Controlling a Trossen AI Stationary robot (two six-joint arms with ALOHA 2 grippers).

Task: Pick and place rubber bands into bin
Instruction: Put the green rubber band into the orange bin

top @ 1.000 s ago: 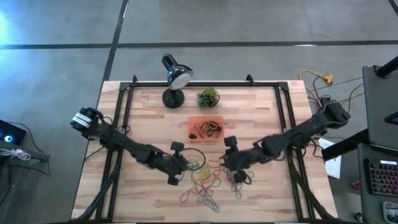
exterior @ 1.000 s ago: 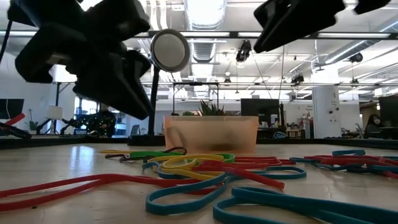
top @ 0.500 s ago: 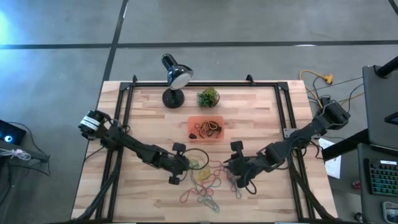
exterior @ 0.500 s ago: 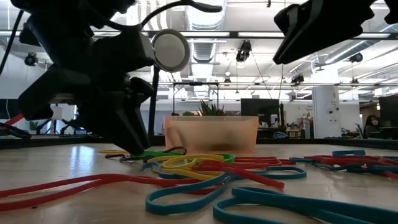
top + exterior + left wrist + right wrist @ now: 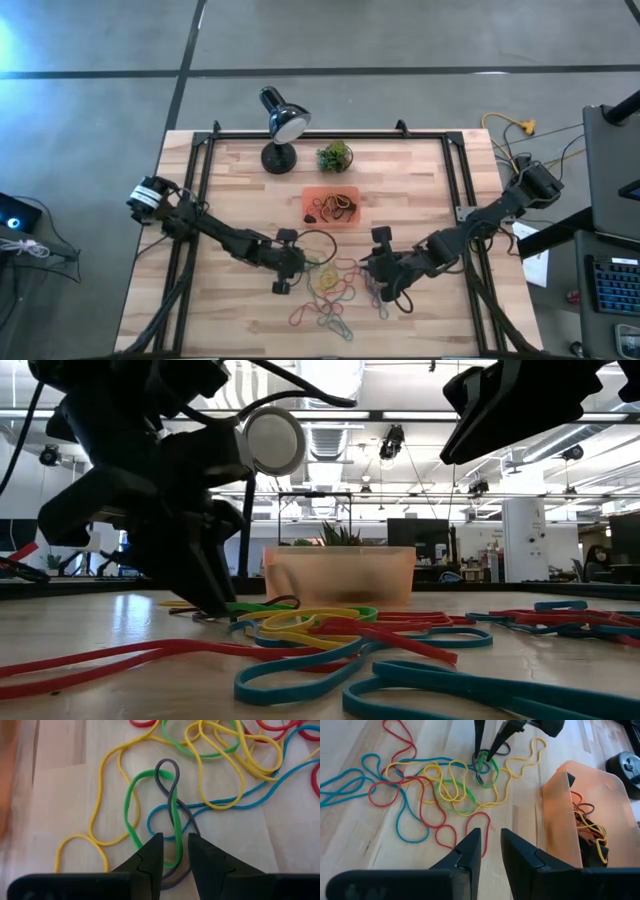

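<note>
Left gripper low, right gripper raised | left gripper (image 5: 175, 851) jaws straddling green band (image 5: 131, 815), grey band (image 5: 169, 780), not clamped | right gripper (image 5: 490, 845) jaws narrowly apart, empty, beside bin (image 5: 559, 815)

Bright even light; low view foreground blurred.

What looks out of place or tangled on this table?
Nothing is spilled or damaged. The loose coloured rubber bands lie overlapped in a heap near the translucent orange bin; a grey band threads through a green one.
</note>
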